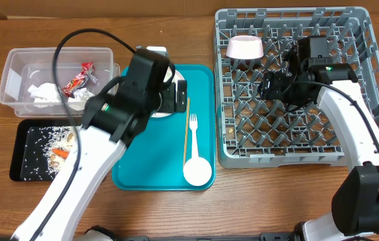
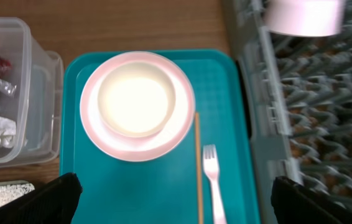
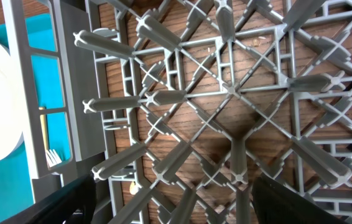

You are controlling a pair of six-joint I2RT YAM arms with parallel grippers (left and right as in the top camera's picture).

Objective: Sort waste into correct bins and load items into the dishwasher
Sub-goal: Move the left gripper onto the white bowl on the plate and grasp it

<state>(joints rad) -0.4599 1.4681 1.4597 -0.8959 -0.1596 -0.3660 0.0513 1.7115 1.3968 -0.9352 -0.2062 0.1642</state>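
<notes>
On my counter, the tub sits behind the flat tray at left, the serving tray in the middle carries plate, chopstick and fork, and the rack lies at right.

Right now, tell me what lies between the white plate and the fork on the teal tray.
Only the wooden chopstick, lying alongside the fork, with the plate on its other side. The left wrist view shows it.
</notes>
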